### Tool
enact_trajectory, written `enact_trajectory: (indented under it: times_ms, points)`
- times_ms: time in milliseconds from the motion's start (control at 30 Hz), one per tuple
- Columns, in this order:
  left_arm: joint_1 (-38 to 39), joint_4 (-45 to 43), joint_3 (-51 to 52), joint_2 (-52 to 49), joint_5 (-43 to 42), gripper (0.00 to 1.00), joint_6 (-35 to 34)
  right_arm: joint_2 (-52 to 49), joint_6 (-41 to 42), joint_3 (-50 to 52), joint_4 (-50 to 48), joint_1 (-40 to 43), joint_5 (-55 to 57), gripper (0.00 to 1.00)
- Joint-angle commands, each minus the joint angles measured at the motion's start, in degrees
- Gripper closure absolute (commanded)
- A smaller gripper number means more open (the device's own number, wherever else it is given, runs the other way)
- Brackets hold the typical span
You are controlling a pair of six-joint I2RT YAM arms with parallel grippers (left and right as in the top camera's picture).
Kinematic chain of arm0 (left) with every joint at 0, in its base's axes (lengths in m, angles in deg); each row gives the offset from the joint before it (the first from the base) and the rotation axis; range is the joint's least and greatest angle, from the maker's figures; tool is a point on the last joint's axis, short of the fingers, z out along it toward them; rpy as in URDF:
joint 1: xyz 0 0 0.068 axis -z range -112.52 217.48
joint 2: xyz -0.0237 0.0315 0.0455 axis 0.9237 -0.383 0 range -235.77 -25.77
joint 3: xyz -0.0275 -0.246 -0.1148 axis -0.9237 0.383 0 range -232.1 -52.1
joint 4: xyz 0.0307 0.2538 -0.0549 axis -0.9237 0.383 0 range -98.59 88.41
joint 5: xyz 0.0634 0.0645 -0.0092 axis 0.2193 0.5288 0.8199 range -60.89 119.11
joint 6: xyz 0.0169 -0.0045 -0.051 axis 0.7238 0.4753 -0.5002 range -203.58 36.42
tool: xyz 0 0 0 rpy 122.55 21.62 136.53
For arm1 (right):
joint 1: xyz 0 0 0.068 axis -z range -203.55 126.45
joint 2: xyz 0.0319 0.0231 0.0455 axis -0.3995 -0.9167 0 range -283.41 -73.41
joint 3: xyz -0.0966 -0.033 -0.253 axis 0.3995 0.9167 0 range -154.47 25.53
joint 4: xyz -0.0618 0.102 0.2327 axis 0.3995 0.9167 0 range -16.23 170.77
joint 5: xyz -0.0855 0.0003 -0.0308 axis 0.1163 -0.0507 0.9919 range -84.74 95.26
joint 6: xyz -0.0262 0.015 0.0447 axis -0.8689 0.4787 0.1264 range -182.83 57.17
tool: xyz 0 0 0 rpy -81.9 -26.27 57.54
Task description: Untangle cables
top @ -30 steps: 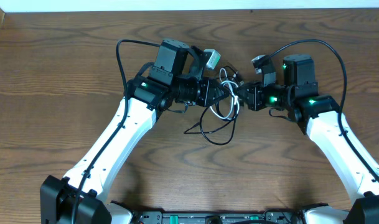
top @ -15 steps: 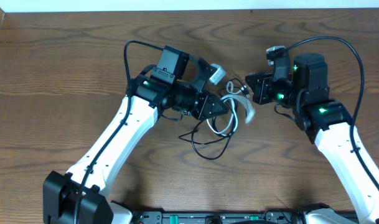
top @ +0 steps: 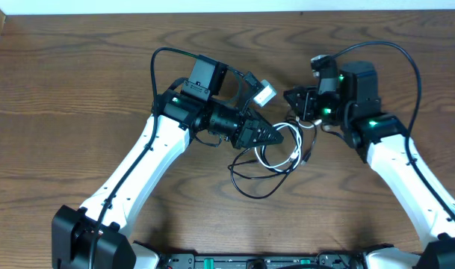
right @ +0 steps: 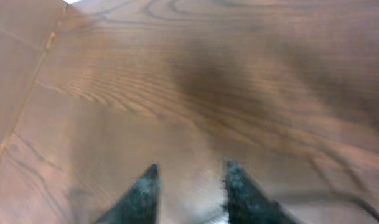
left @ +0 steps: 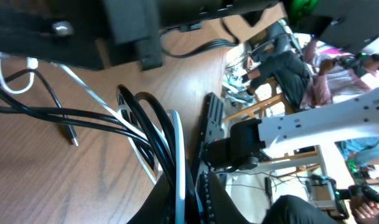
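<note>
The cables hang bunched above the table's middle: a black cable [top: 251, 181] loops toward the front and a white cable [top: 296, 142] curls beside it. My left gripper [top: 278, 139] is shut on both where they cross. In the left wrist view the black cable [left: 145, 112] and white cable [left: 177, 146] run down into the closed left gripper [left: 186, 199]. A small plug [left: 73, 138] hangs above the wood. My right gripper [top: 290, 98] hovers just behind the bundle. In its own blurred view the right gripper [right: 189, 171] is open, with a white cable between the fingers [right: 145, 190].
The wooden table [top: 63, 90] stretches left and right of the arms. Its back edge [top: 227, 13] meets a white wall. The thick black wires of the arms [top: 156, 67] [top: 406, 63] arc over the left arm and the right arm.
My right gripper has opened and let go of the cables, then shifted left toward the bundle. The white cable dropped back beside the left gripper, which still grips the bundle.
</note>
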Motion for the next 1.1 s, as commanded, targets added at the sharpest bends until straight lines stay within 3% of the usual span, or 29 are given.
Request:
enact_trajectory:
  times_ms: [0,200,367,533,900,1067]
  points:
    - [-0.1,-1.9,-0.3,-0.2,3.8,0.93,-2.6,2.7,0.4,-0.5,4.5,2.1,-2.2,0.62]
    - [-0.1,-8.3,-0.3,-0.2,10.4,0.93,-10.3,2.4,0.4,-0.4,17.8,2.1,-4.8,0.56]
    - [-0.1,-9.8,-0.3,-0.2,16.3,0.92,-15.0,2.4,0.2,-0.3,21.6,0.1,-5.0,0.56]
    - [-0.1,-10.2,-0.3,-0.2,16.3,0.93,-15.2,2.4,0.3,-0.3,21.3,-1.4,-5.7,0.57]
    - [-0.1,-10.1,-0.3,-0.2,17.4,0.92,-15.5,2.4,11.8,-0.3,29.9,-0.3,9.5,0.56]
    - [-0.1,-10.1,-0.3,-0.2,19.9,0.93,-17.3,2.4,7.6,-0.3,28.6,-0.3,4.0,0.6]
